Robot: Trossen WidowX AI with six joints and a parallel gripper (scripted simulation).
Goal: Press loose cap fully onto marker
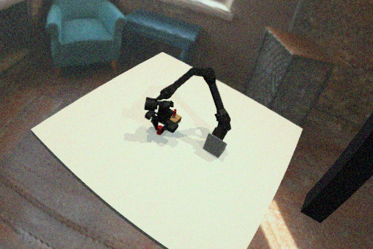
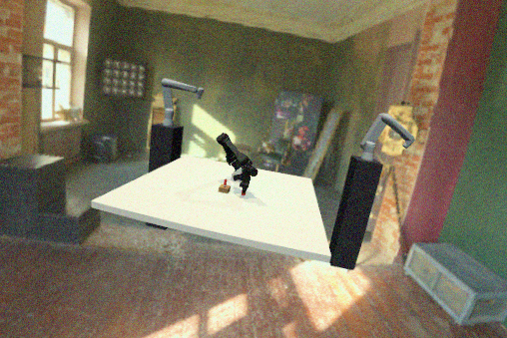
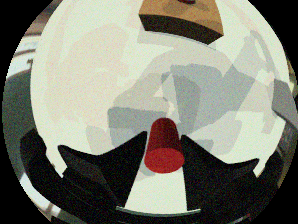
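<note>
The red cap (image 1: 159,130) (image 3: 164,160) stands upright on the table. My gripper (image 1: 161,127) (image 2: 244,190) (image 3: 164,136) is low over it, partly open, with one black finger on each side of the cap. In the wrist view a narrow gap shows at the left finger, and the right finger is close against or touching the cap's edge. The red marker (image 1: 175,112) (image 2: 225,182) stands upright in the tan holder block (image 1: 176,118) (image 2: 225,189) (image 3: 200,21); the wrist view cuts off most of it.
The white table (image 1: 205,196) (image 2: 200,211) carries the arm's grey base block (image 1: 215,145). The holder block is beside the gripper, beyond the cap in the wrist view. Two grey arms on black pedestals (image 2: 355,211) (image 2: 166,147) stand off the table.
</note>
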